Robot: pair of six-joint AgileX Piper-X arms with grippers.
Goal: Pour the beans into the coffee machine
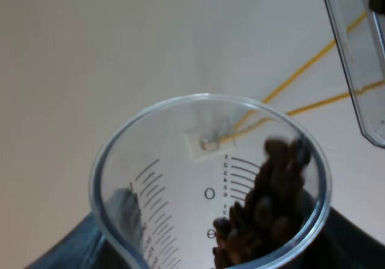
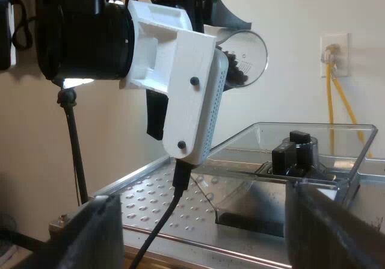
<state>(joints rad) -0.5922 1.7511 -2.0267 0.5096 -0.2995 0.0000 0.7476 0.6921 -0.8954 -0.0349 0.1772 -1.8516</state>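
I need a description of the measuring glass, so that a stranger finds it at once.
Start at the dimpled metal top of the espresso machine, where the clear, boxy bean hopper stands. Higher up, the left end effector holds the measuring glass tilted. It alone is round, with printed scale lines and coffee beans at its rim.

I see a plain cream wall (image 2: 289, 16) behind everything, with soft, even light on it. A white socket (image 2: 335, 53) sits on the wall. Two yellow cords (image 2: 337, 94) come out of it and hang down. A thin black pole (image 2: 73, 148) stands near the wall.
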